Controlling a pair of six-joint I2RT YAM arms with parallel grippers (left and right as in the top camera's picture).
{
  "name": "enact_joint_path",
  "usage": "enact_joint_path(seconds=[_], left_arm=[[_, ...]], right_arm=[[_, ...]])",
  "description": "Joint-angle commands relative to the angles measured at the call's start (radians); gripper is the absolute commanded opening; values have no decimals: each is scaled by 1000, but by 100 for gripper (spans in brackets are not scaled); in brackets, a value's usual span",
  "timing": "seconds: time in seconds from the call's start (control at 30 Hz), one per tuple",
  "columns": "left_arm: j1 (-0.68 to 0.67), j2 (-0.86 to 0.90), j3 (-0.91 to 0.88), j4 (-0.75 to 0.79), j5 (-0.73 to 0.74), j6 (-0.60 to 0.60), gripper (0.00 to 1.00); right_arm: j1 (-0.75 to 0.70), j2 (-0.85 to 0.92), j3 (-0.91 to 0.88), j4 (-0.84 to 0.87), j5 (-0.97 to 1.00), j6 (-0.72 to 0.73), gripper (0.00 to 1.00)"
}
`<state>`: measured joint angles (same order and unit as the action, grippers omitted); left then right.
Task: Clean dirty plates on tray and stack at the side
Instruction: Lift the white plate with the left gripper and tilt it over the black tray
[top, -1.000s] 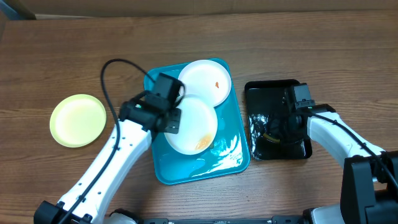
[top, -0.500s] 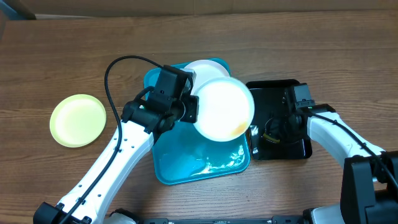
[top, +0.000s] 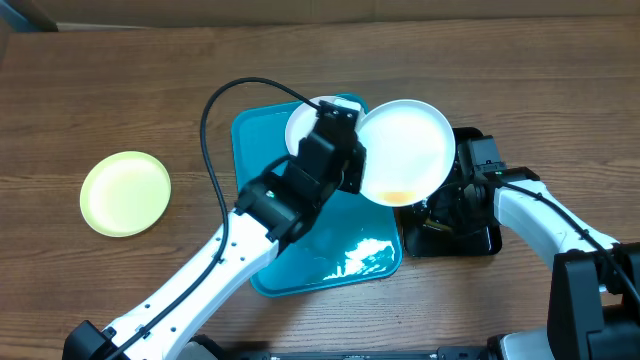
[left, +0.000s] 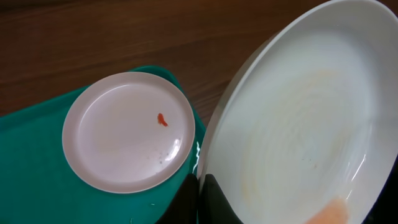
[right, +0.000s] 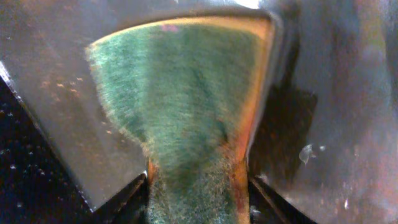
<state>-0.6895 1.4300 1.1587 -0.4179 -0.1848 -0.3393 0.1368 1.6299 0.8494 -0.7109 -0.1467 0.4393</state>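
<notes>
Your left hand has swung the smeared white plate off the tray toward three o'clock — pinched at its rim. Your right hand squeezes the sponge; next, bring them together for scrubbing.

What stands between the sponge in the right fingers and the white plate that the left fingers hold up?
Nothing visible. The white plate, clamped in the left fingers, hangs over the black tray edge, near the sponge in the right fingers.
</notes>
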Motion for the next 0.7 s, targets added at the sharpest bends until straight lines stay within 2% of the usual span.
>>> enact_joint_path(seconds=[0.0,0.13,0.27,0.4,0.43,0.53,0.6,0.67], left_arm=[[-8,14,25,10,-114,-17,4],[-7,22,24,7,-115,-16,4],[-6,22,24,7,-142,-16,4],[-7,22,24,11,-140,-16,4],[-7,22,24,12,-140,-16,4],[-8,23,24,16,-140,-16,4],[-12,25,24,27,-140,-6,4],[-24,33,24,44,-140,14,4]], right_arm=[[-21,-2,-12,-8,-50,15,43],[-27,-24,-9,-16,-126,-97,44],[-27,-96,2,-47,-117,-100,41],[-27,-213,27,-90,-17,-86,38],[-27,-243,34,-108,3,-84,42],[-27,-309,39,-138,9,-85,61],[-27,-333,39,-164,24,-76,66],[-32,-346,40,-192,73,-28,66]])
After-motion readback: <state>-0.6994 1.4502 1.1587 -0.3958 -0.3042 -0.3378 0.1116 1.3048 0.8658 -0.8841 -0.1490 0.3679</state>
